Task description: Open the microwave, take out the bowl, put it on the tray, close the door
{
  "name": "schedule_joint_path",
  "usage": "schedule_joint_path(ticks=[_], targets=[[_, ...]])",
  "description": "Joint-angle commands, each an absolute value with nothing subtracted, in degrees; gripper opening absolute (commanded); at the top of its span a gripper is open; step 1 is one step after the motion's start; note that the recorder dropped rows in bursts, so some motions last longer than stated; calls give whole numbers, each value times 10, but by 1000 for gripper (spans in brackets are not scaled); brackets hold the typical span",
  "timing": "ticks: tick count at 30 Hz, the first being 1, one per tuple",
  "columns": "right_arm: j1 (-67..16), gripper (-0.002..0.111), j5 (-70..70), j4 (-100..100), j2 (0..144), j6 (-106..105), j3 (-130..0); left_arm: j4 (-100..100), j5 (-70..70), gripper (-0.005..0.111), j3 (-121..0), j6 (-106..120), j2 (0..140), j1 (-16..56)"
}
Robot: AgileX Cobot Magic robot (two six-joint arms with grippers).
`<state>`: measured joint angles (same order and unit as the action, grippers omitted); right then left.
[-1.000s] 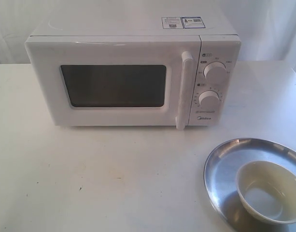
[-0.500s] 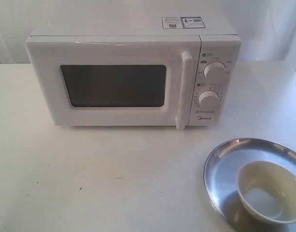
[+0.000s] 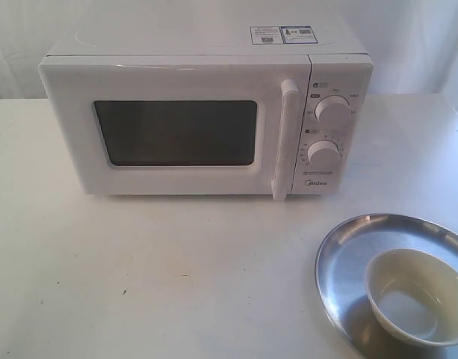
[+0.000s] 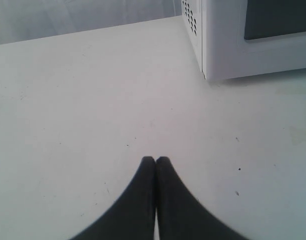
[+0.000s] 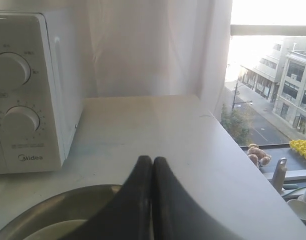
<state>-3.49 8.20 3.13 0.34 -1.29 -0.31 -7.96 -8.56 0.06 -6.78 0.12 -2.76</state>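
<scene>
One worktop (image 3: 139, 269) carried one microwave (image 3: 341, 71), which had one door (image 3: 176, 82), one bar handle (image 3: 285, 142), two round dials (image 3: 332, 111) (image 3: 323, 153) and two stickers (image 3: 265, 34) (image 3: 298, 34). There was one silver tray (image 3: 348, 239) and one bowl (image 3: 415, 295). Two grippers appeared: one left gripper (image 4: 155, 160), one right gripper (image 5: 152, 160).

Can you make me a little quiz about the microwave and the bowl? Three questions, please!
1. True or false: the door of the microwave is shut.
2. Pick one. Where is the bowl? A: inside the microwave. B: on the tray. C: on top of the microwave.
3. Fill the gap: the left hand and the right hand are both ____, gripping nothing.

Key: 1 true; 2 B; 3 shut.
</scene>
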Motion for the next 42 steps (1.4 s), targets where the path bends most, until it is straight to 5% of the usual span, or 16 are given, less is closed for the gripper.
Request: schedule_joint_path(ticks=[1,17,22,42], targets=[[-35,0,105,28,0,-11,0,-77,-86,0,0,-72,0,-27],[-41,0,128,28,0,-11,0,-77,-86,0,0,-72,0,-27],[-124,0,128,28,0,-11,0,-77,-86,0,0,-72,0,-27],[-125,0,128,28,0,-11,0,-77,-86,0,0,-72,0,-27]])
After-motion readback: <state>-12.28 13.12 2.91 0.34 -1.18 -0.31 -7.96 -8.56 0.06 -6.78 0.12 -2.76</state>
